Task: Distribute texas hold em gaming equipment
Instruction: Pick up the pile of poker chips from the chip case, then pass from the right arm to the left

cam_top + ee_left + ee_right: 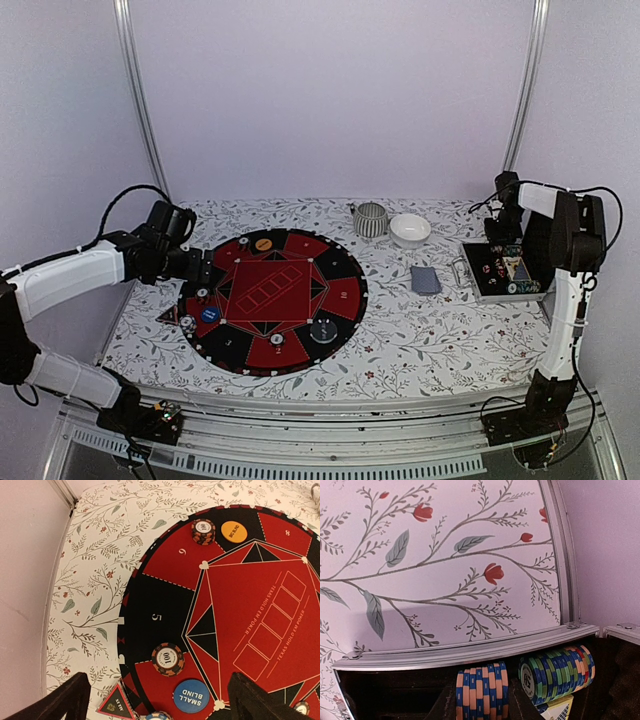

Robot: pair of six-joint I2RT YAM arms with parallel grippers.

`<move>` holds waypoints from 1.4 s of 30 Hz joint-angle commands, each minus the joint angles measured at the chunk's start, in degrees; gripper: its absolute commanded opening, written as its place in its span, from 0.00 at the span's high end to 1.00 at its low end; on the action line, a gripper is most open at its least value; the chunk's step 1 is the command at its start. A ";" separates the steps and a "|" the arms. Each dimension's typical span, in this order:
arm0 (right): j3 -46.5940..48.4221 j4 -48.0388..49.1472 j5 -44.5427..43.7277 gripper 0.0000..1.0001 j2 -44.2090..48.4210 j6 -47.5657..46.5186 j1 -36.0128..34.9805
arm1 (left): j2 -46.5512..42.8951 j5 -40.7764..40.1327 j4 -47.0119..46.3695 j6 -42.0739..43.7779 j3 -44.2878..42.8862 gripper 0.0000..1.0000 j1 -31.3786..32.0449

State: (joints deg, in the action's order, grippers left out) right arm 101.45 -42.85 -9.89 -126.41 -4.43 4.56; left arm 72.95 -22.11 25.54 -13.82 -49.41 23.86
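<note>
I count at least three chip rows in the case (470, 651). My right claw (482, 707) is clenched on the orange-blue row (482, 682), just beside the green-blue row (555, 672). Both lie on edge, with their long axes along the rim. My left claw (203, 272) gapes over the mat (340, 295), where two black-orange stacks (168, 659) sit. One card deck (425, 279) lies face down between the mat and the case.

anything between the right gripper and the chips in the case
Nothing visible does. The orange-and-blue chip stack stands directly between the fingers of the right gripper, inside the open case. The green-and-blue chip row lies beside it, outside the fingers, not blocking. Whether the jaws actually grip the stack is unclear.
</note>
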 commanded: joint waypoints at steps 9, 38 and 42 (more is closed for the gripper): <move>4.73 -2.65 -2.07 0.98 10.43 1.63 -4.65 | -6.22 7.24 -6.76 3.16 1.93 0.02 -0.58; 13.49 12.95 62.72 0.98 4.61 21.61 -52.58 | -15.19 23.72 -33.50 47.45 13.46 0.02 26.60; 13.60 15.05 64.91 0.98 2.51 23.01 -54.57 | -14.06 22.86 -33.52 46.64 13.79 0.03 26.68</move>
State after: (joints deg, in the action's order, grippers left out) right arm 112.42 -32.45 49.56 -122.56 16.43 -48.99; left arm 58.35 1.72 -5.32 32.56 -36.14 49.69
